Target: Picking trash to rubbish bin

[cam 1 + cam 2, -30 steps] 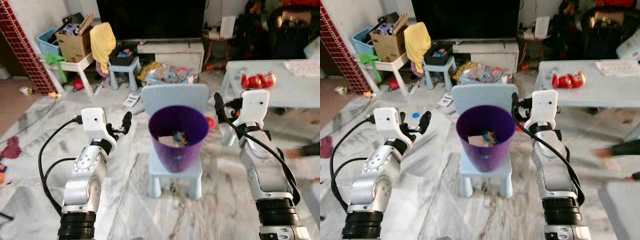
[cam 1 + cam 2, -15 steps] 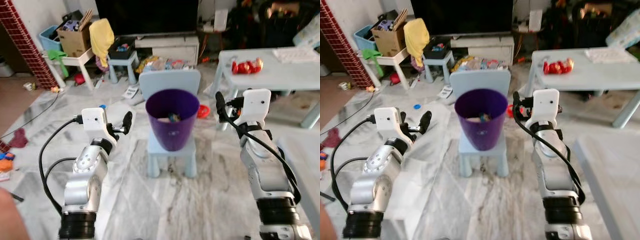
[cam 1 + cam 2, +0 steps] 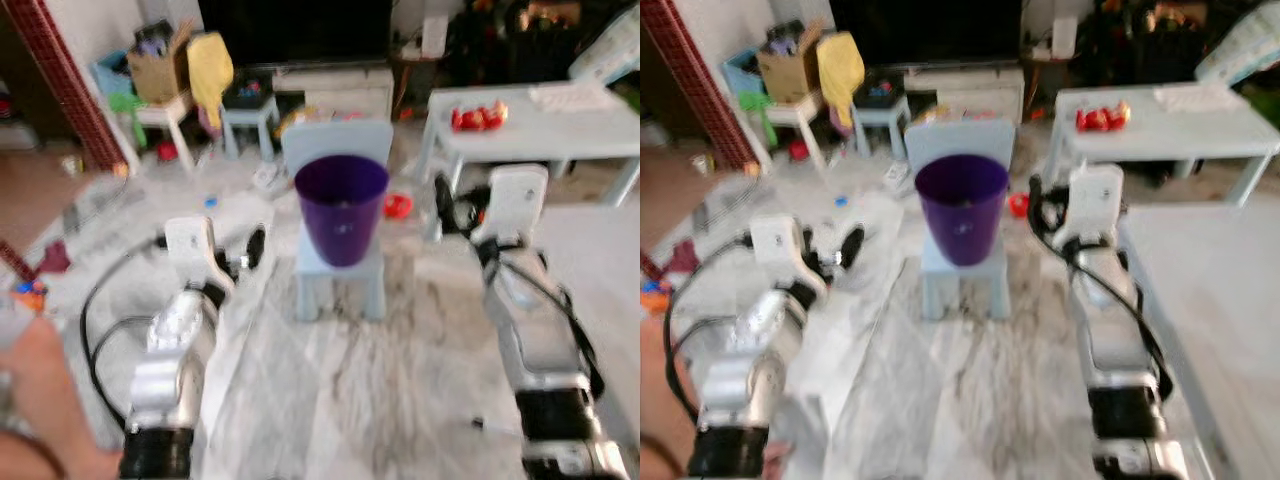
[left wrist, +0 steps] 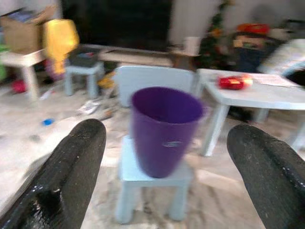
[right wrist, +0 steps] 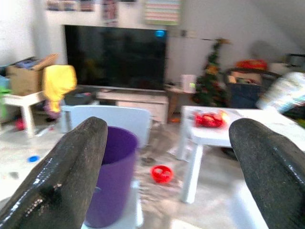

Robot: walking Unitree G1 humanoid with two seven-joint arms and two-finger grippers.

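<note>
bin (image 3: 342, 208) was seen standing on a small chair (image 3: 339, 272) | left gripper (image 4: 164, 143) was held wide apart, empty | right gripper (image 5: 167, 143) was held wide apart, empty

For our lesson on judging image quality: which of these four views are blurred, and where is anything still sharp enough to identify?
Left eye view: soft all over, yet the purple bin on its pale blue chair reads clearly. Right eye view: blurrier still, smeared towards the edges. Left wrist view: background slightly soft, open left gripper dark and in focus. Right wrist view: the same, with the open right gripper sharp and the television recognisable.
</note>
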